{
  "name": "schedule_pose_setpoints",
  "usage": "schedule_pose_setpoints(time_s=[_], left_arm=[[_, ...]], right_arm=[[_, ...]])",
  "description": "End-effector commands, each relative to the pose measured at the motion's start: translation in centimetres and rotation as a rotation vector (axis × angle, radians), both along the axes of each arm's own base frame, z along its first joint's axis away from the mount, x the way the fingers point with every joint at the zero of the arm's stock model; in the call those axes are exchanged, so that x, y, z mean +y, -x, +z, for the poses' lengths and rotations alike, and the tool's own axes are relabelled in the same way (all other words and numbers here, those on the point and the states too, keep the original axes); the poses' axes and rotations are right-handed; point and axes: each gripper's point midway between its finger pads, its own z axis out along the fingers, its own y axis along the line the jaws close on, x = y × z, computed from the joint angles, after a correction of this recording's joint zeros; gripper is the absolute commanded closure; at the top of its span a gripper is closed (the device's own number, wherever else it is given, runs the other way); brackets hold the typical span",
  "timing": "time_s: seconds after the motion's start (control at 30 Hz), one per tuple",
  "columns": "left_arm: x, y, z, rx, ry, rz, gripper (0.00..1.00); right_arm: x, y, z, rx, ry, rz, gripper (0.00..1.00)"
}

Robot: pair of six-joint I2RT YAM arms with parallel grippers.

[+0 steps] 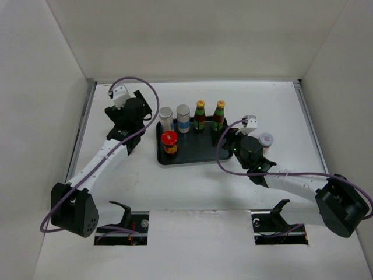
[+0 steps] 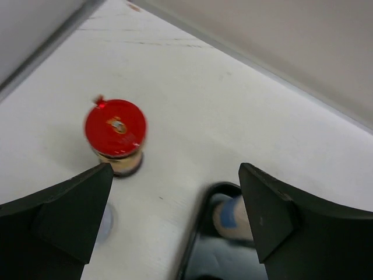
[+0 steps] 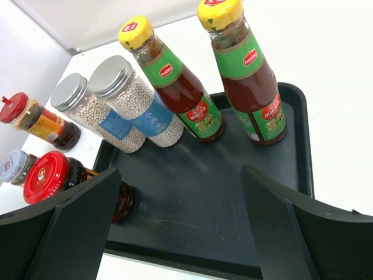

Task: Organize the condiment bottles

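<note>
Two slim green-labelled, yellow-capped bottles and two grey-topped jars stand in a row along the far side of the black tray. A red-lidded jar stands at the tray's near left. Off the tray to the left are a second red-lidded jar and a short white-lidded jar. Another white-lidded jar sits on the table right of the tray. My left gripper is open over the table just left of the tray. My right gripper is open above the tray's right end, holding nothing.
White walls enclose the table on three sides. The left wall runs close behind the red-lidded jar off the tray. Purple cables loop off both arms. Two dark slots lie at the near edge by the arm bases.
</note>
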Motion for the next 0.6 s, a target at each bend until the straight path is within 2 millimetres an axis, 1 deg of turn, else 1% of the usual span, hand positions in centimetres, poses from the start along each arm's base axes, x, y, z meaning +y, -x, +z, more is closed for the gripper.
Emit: schedule_pose_setpoints(time_s=[0.0,0.07,0.2,0.3,0.43,0.57], left_arm=[[3.2,-0.6,0.1,0.019,-0.017,0.102,0.08],[4.8,-1.2,-0.8,0.054,-0.028,0.135,0.07],[6.4,-3.1,-3.6,0.132,-0.012,0.134,0.07],[6.9,-4.4,-5.0,0.164,0.011,0.126,0.07],[7.1,-5.4,-5.4,0.169,0.014,0.144,0.08],[7.7,-6.1,-6.9,0.207,0.004,0.168,0.08]], right_arm=[[0.7,-0.4,1.6,-0.044,-0.054,0.01,0.09],[0.7,-0.4,1.6,-0.044,-0.054,0.01,0.09],[0.8,-0.5,1.4,-0.039,-0.05,0.01,0.09],[0.9,-0.5,1.5,-0.041,-0.048,0.012,0.08],[1.0,-0.5,1.4,-0.04,-0.051,0.015,0.08],[1.0,-0.4,1.5,-0.042,-0.053,0.018,0.08]])
